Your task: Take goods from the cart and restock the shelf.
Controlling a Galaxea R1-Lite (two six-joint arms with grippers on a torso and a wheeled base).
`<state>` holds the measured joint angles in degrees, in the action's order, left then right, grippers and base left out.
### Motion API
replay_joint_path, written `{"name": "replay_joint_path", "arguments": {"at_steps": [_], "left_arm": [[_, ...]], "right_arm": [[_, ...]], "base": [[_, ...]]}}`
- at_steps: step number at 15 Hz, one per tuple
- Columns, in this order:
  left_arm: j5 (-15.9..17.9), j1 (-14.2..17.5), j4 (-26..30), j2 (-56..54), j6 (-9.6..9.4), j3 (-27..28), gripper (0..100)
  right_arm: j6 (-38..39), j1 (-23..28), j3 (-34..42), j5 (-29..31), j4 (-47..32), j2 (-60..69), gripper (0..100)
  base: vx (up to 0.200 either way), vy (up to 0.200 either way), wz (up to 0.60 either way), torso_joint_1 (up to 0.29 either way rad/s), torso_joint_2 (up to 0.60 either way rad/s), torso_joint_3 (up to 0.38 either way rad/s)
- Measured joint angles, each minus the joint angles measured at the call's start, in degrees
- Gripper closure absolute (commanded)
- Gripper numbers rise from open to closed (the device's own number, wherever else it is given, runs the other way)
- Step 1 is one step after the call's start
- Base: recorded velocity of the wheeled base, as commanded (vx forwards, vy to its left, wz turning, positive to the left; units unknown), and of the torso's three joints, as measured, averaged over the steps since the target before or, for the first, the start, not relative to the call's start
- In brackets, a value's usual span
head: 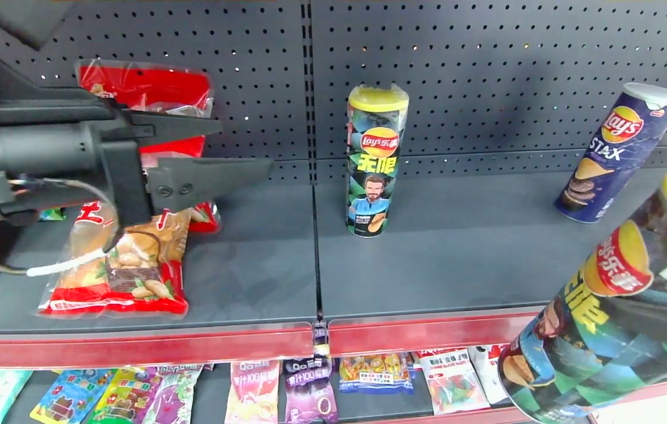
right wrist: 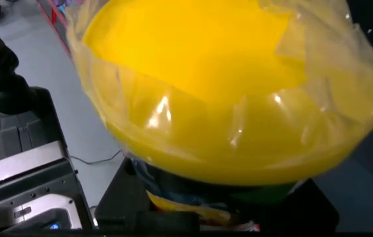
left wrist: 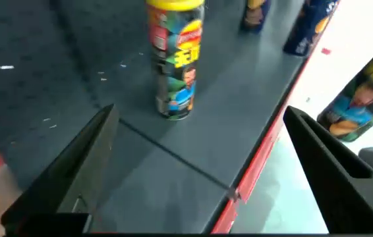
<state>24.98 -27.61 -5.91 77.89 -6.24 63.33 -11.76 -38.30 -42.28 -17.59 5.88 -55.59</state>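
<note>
**Mia:** Why is the left gripper (head: 245, 147) just hanging over the shelf (head: 427, 259)?

**Tom:** Its two fingers are spread wide and there is nothing between them. It sits above the red snack bag (head: 127, 259), which lies flat near the front. I'd say it is free for the next job.

**Mia:** And the right gripper (right wrist: 219, 197)?

**Tom:** It has the tilted can (head: 598, 306). The can hides most of the fingers, so I can't be sure, but they seem squeezed tight on its body. The yellow lid points up toward the shelf. The can is low at the right end, by the red front edge (head: 133, 347), and not on the shelf yet.

**Mia:** Where should it go?

**Tom:** I think next to the standing can (head: 377, 162). They match, and both have a yellow lid and green and blue patches. Each has a red and yellow badge and a picture of a person.

**Mia:** What about the blue can (head: 619, 156)?

**Tom:** It has a white lid and stands on the shelf. Its label has a badge, white letters and a picture of crisps.
</note>
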Motion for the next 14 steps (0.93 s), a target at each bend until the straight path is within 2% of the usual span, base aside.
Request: {"name": "replay_joint_path", "arguments": {"at_steps": [1, 4, 10, 14], "left_arm": [[0.0, -0.5, -0.1, 2.4, -0.18, 0.8, 0], [-0.1, -1.0, -1.7, 8.5, -2.49, 3.3, 0], [0.4, -1.9, -2.7, 18.9, -2.82, 12.7, 0], [0.7, -1.9, -5.7, 24.6, -2.82, 16.2, 0]], "right_arm": [[0.2, 0.0, -0.5, 0.0, 0.0, 0.1, 100], [0.7, 0.0, -1.5, -0.1, -0.2, 0.4, 100], [2.1, 0.4, -1.6, 0.4, -0.4, 0.6, 100], [2.2, 0.4, -1.7, 0.5, -0.4, 0.7, 100]], "base": [[0.0, 0.0, 0.0, 0.0, 0.0, 0.0], [0.0, 0.0, 0.0, 0.0, 0.0, 0.0], [0.0, 0.0, 0.0, 0.0, 0.0, 0.0], [0.0, 0.0, 0.0, 0.0, 0.0, 0.0]]}}
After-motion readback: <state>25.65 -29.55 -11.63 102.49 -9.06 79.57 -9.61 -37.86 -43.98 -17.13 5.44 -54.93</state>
